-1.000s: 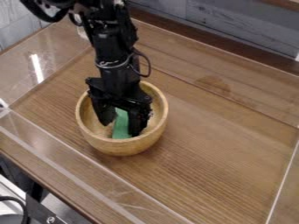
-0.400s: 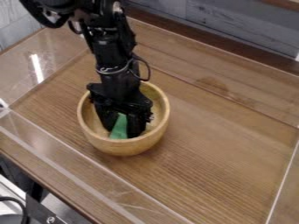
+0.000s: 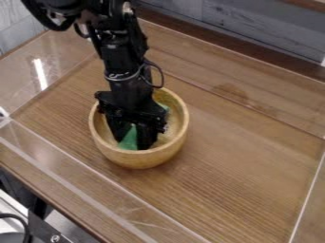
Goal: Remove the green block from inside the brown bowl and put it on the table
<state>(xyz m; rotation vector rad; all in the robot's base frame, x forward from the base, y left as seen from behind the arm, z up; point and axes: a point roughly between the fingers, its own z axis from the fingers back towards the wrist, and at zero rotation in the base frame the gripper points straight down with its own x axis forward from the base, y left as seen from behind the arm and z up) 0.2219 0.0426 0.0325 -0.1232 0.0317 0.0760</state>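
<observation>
The brown bowl (image 3: 177,140) sits on the table (image 3: 241,180) left of centre. My gripper (image 3: 133,138) reaches straight down into it, its black fingers drawn in close around the green block (image 3: 129,140). Only a small green patch of the block shows between and below the fingers; the remainder is hidden by the gripper. The fingers appear shut on the block, which still lies low inside the bowl.
Clear acrylic walls (image 3: 38,71) run around the table's edges. The arm (image 3: 117,47) rises up and to the left from the bowl. Bare wood-grain surface spreads to the right and front of the bowl.
The fingers, spread wide over the block a second ago, have closed in on it. The bowl has shifted slightly to the right. The arm has moved slightly down.
</observation>
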